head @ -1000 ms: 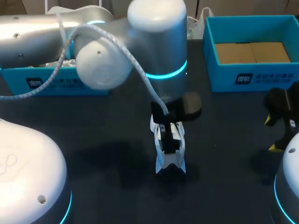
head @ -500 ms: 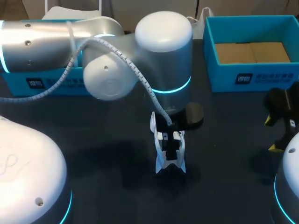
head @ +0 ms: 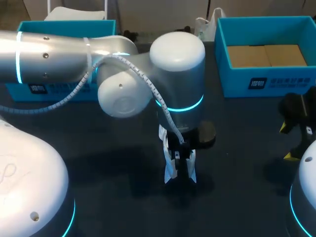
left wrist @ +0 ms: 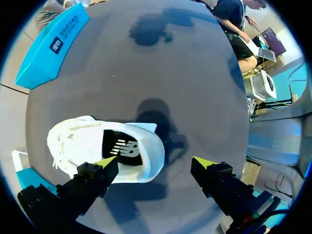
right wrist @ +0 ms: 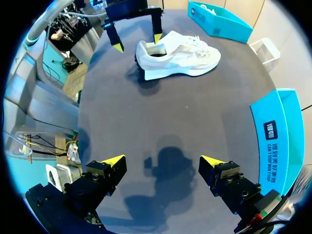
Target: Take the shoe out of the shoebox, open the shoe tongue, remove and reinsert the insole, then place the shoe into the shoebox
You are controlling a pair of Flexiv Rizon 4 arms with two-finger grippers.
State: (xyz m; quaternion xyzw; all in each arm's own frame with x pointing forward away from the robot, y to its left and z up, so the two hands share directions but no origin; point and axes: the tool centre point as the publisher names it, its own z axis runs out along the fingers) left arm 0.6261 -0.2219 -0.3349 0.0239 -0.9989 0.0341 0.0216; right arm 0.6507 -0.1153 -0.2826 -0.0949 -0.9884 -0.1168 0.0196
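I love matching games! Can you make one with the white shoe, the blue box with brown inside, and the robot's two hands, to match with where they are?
Things:
1. white lace-up sneaker
2. blue cardboard shoebox
3. left hand
4. right hand

Places:
A. open, over the bare dark table, away from the sneaker
B. brown cardboard inside, no shoe
C. standing on the table, out of the box
D. open, one yellow tip by the sneaker's opening

Pairs: 1-C, 2-B, 3-D, 4-A.

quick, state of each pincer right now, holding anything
left pincer: open wide at the heel end of the white shoe, not gripping it
right pincer: open, holding nothing
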